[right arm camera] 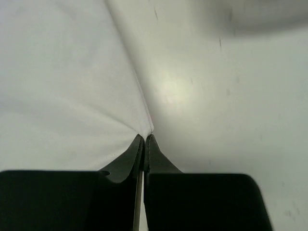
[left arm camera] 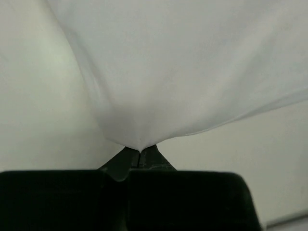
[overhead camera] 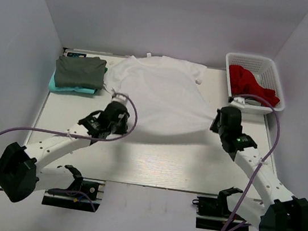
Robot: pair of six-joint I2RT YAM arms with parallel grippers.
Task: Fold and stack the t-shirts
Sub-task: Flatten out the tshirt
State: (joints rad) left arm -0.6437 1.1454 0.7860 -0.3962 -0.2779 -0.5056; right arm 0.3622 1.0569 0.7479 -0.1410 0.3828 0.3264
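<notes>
A white t-shirt (overhead camera: 160,93) lies spread across the middle of the table, its neck end at the back. My left gripper (overhead camera: 123,101) is shut on its near left hem corner, and the cloth (left arm camera: 183,72) fans out from the pinched tips. My right gripper (overhead camera: 216,120) is shut on the near right hem corner, with the cloth (right arm camera: 67,86) to the left of the tips. The near hem hangs raised between both grippers. A folded dark grey t-shirt (overhead camera: 80,72) lies on a folded teal t-shirt (overhead camera: 60,86) at the back left.
A white plastic basket (overhead camera: 274,75) at the back right holds red cloth (overhead camera: 249,82). White walls close in the table on the left, back and right. The light wooden tabletop (overhead camera: 159,162) shows in front of the shirt.
</notes>
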